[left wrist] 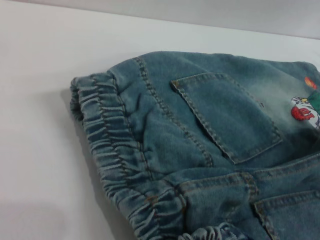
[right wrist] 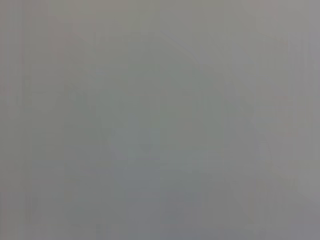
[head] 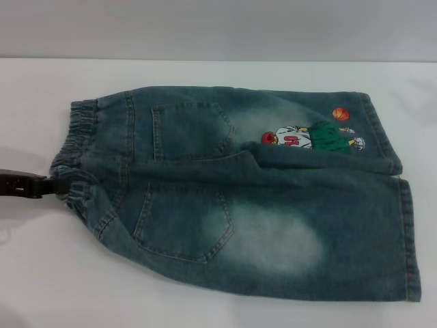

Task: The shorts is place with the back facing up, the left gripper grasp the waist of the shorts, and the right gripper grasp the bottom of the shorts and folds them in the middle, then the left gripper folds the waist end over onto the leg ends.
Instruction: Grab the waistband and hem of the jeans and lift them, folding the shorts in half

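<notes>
The blue faded denim shorts [head: 239, 198] lie flat on the white table, back up, both patch pockets showing. The ruffled elastic waist [head: 82, 147] points to the left, and the straight leg hems [head: 408, 239] lie at the right. A cartoon print with an orange basketball [head: 341, 114] sits on the far leg. My left gripper [head: 58, 184] comes in low from the left edge and meets the waist toward its near end, where the band bunches up. The left wrist view shows the waist [left wrist: 107, 135] and one back pocket [left wrist: 227, 115] close up. The right gripper is out of view.
The white table [head: 41, 273] runs all around the shorts, with a grey wall behind its far edge. The right wrist view shows only a plain grey surface.
</notes>
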